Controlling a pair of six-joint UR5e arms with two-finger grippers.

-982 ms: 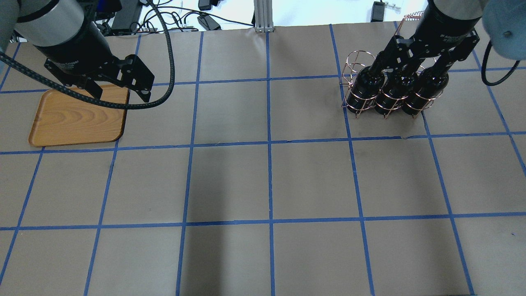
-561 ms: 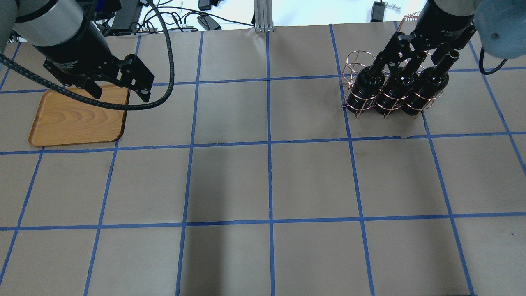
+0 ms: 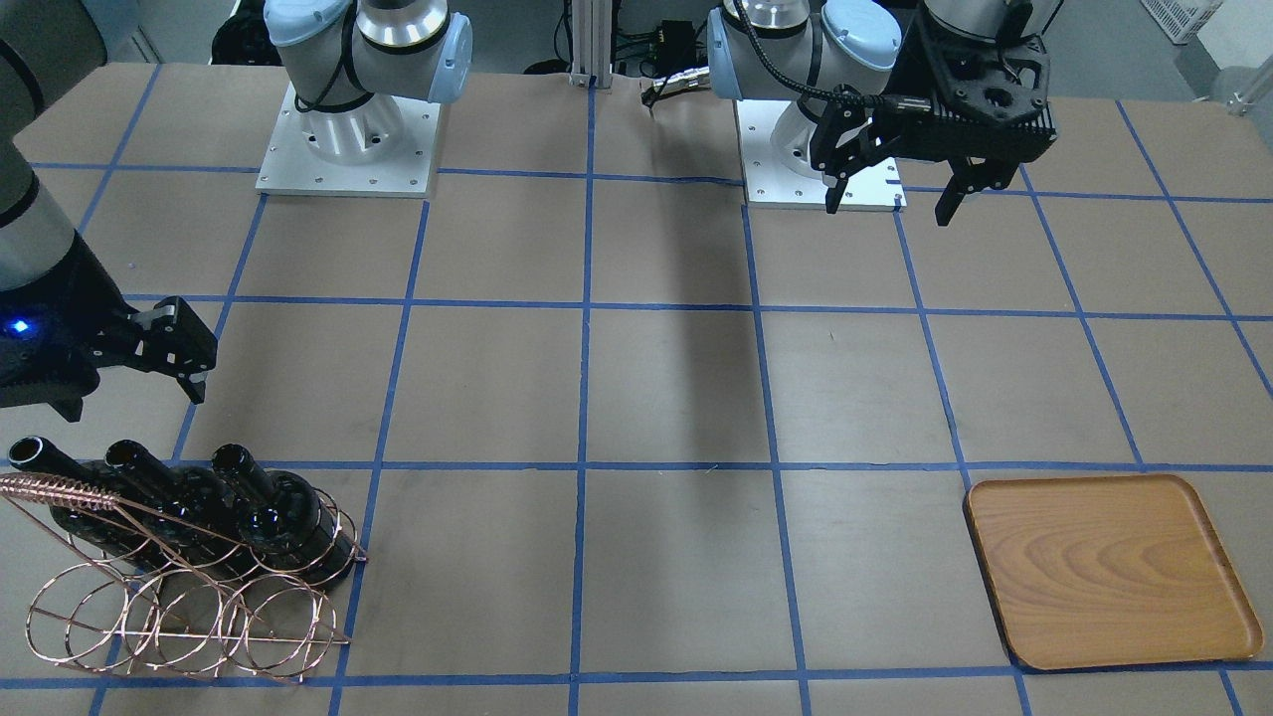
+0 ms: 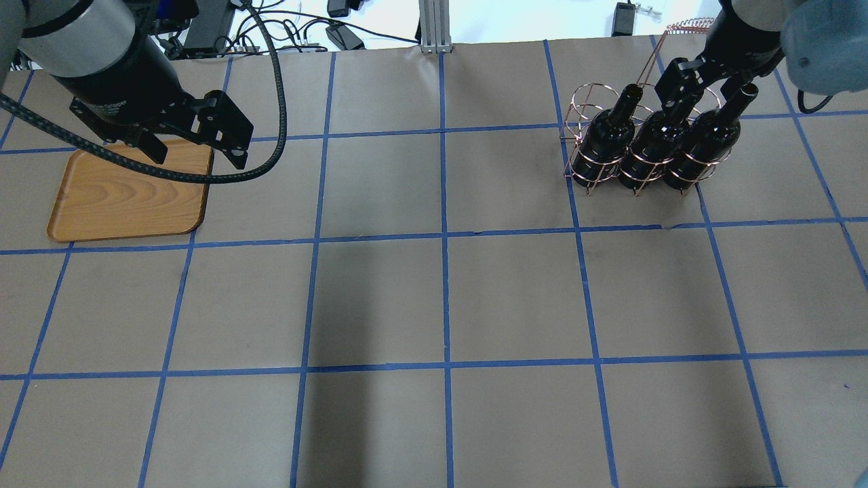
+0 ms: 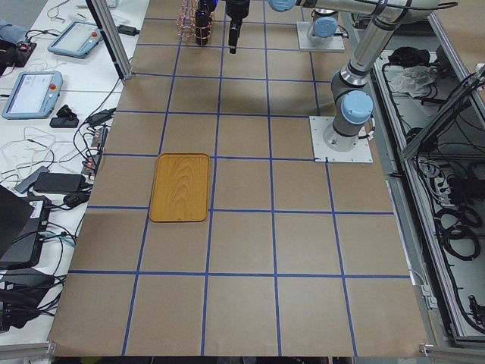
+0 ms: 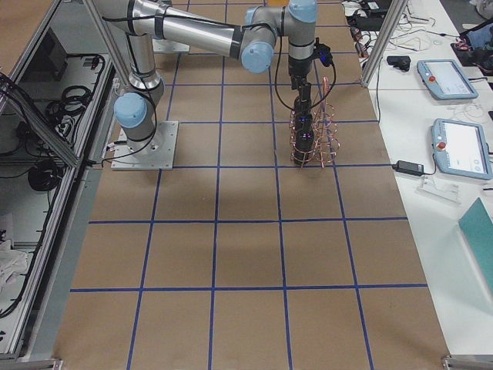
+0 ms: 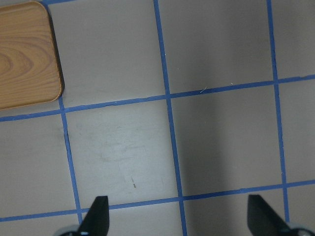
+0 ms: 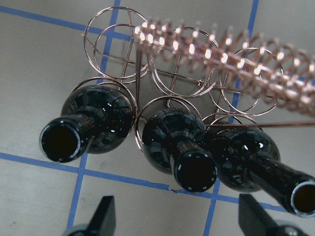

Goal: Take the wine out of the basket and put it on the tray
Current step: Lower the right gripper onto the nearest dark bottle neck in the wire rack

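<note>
The copper wire basket (image 4: 584, 102) stands at the far right and holds three black wine bottles side by side. They are the left (image 4: 600, 144), the middle (image 4: 649, 146) and the right bottle (image 4: 702, 144). My right gripper (image 4: 705, 83) is open and empty above their necks. In the right wrist view its fingertips (image 8: 106, 216) flank the middle bottle's mouth (image 8: 195, 169) from above without touching it. The wooden tray (image 4: 129, 200) lies at the far left and holds nothing. My left gripper (image 4: 196, 150) is open and empty, high over the bare table, to the near right of the tray.
The basket's coiled handle (image 8: 221, 49) runs across behind the bottle necks, over its empty back rings (image 3: 179, 617). The robot bases (image 3: 348, 139) are bolted to the table. Cables and an aluminium post (image 4: 434, 27) line the far edge.
My right gripper has moved sideways and down above the bottle necks, which now show uncovered. It is still open but starting to close. The left arm, tray, basket and bottles have not moved.
</note>
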